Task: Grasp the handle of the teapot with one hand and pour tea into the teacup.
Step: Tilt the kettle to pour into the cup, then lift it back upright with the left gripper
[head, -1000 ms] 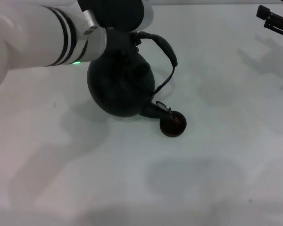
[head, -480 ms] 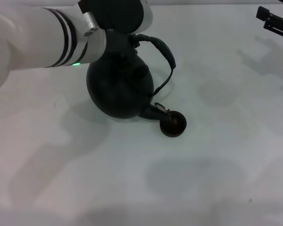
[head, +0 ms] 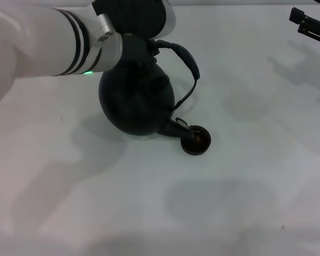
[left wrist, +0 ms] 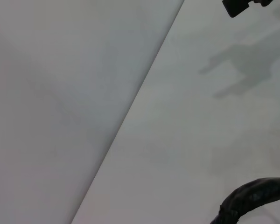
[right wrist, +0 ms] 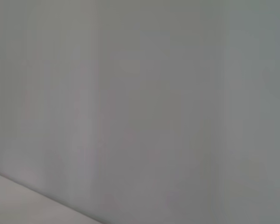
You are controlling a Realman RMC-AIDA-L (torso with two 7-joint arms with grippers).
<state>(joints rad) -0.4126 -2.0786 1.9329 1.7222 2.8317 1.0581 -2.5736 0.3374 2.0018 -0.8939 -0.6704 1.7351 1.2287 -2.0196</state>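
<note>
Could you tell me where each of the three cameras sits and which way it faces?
Head view: looks down from the robot's head at the round matte black teapot tipped over the tiny dark teacup; left arm shows, right gripper far right.
Left wrist view: faces the white table; shares the arched black handle.
Right wrist view: plain grey surface, with the white table's edge at lower left.

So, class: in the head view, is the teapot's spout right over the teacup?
Yes: the tilted teapot has its spout at the rim of the teacup.
</note>
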